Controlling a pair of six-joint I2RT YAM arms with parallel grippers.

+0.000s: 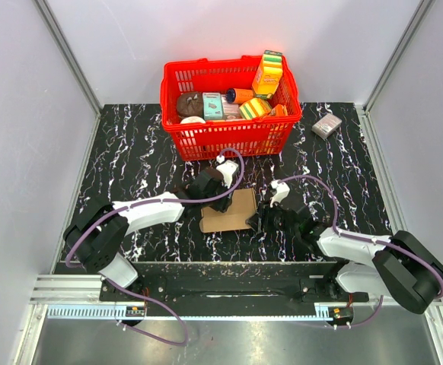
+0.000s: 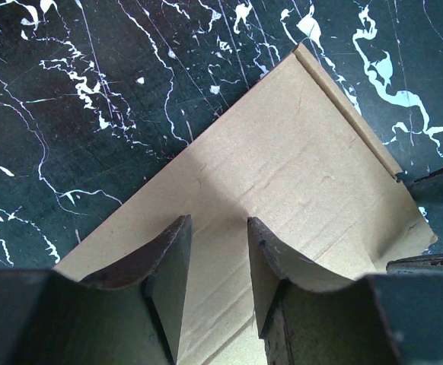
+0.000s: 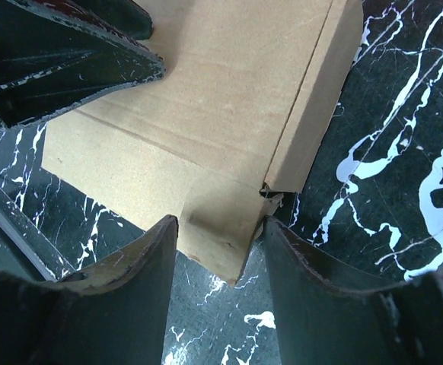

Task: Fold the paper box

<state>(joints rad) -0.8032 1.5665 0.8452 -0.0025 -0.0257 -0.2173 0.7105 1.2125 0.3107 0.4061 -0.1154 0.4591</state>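
The paper box (image 1: 233,211) is a flat brown cardboard sheet lying on the black marbled table between my two arms. My left gripper (image 1: 206,185) is at the sheet's far left part. In the left wrist view its jaws stand apart over the bare cardboard (image 2: 282,160), with nothing between them (image 2: 218,220). My right gripper (image 1: 262,218) is at the sheet's right edge. Its jaws are open and straddle a small corner flap (image 3: 221,220) of the sheet, the fingertips (image 3: 164,228) close beside the flap's edges. A narrow side flap (image 3: 317,91) is folded up along that edge.
A red basket (image 1: 229,138) filled with colourful packages stands just behind the sheet. A small grey-pink box (image 1: 326,125) lies at the back right. Grey walls close in the table on the left, right and back.
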